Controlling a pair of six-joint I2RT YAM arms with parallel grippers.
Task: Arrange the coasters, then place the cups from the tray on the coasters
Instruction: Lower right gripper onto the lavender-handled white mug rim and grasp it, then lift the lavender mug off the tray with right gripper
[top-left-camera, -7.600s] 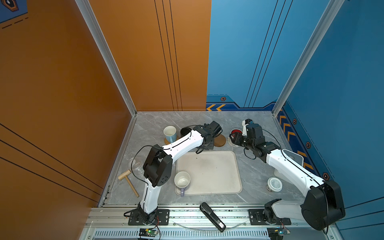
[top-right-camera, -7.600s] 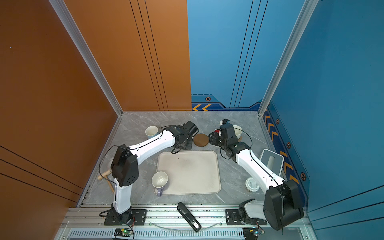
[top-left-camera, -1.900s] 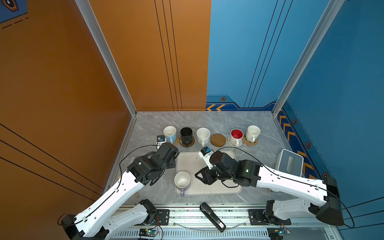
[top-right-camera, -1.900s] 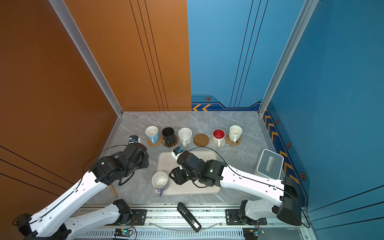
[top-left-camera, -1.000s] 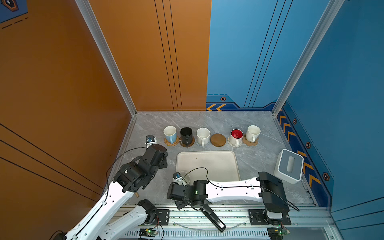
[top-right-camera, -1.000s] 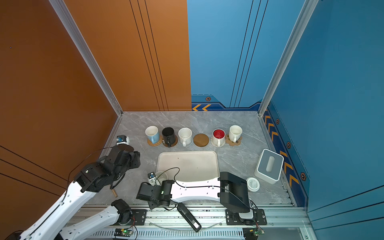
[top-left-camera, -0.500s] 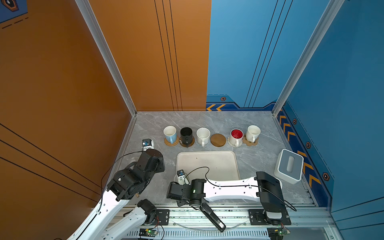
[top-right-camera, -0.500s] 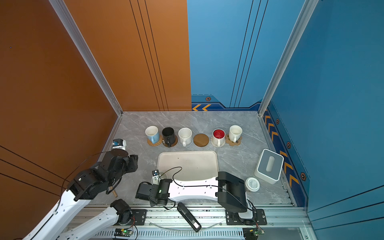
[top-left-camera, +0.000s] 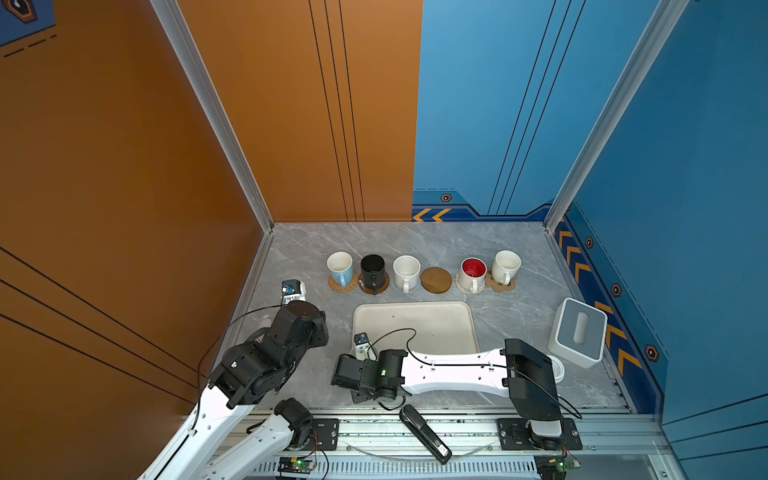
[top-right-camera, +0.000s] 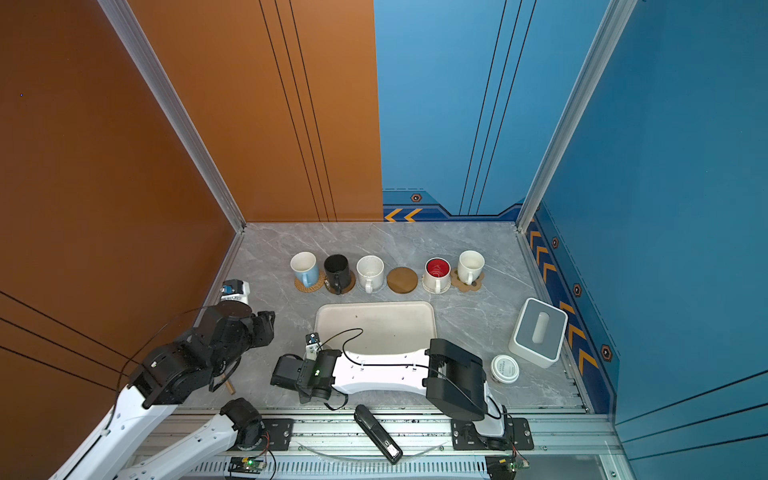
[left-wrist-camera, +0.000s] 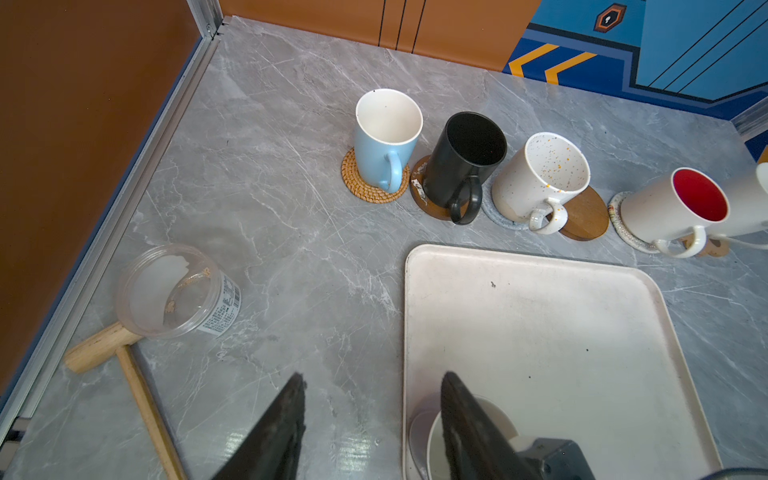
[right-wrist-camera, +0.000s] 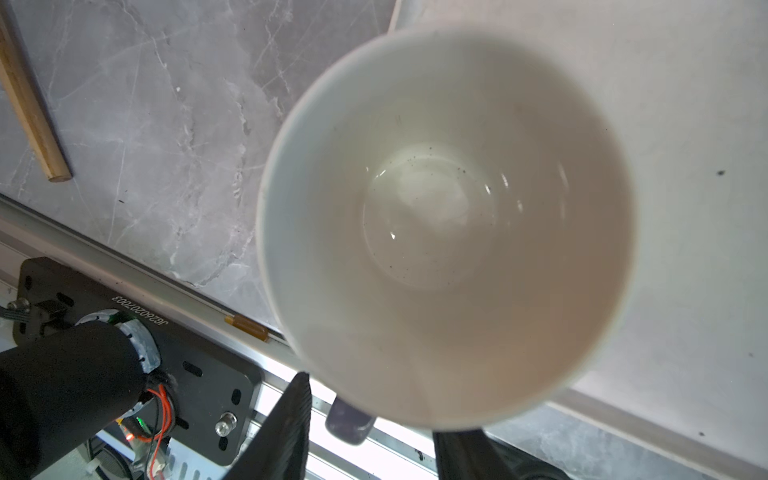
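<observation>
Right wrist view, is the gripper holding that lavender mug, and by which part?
Nothing looks gripped. The right gripper has its jaws open on either side of the handle of the lavender mug, gaps visible. The left gripper is open and empty.

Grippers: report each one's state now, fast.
Left gripper: open, holding nothing.
Right gripper: open, jaws either side of the mug's handle, not closed on it.

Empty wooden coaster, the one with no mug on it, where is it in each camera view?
Top view: empty wooden coaster in the mug row, between speckled mug and red-lined mug.
Top view: coaster in the same gap.
Left wrist: coaster partly hidden behind the speckled mug.
Right wrist: not in it.
Shared landmark: cream tray, in all four.
</observation>
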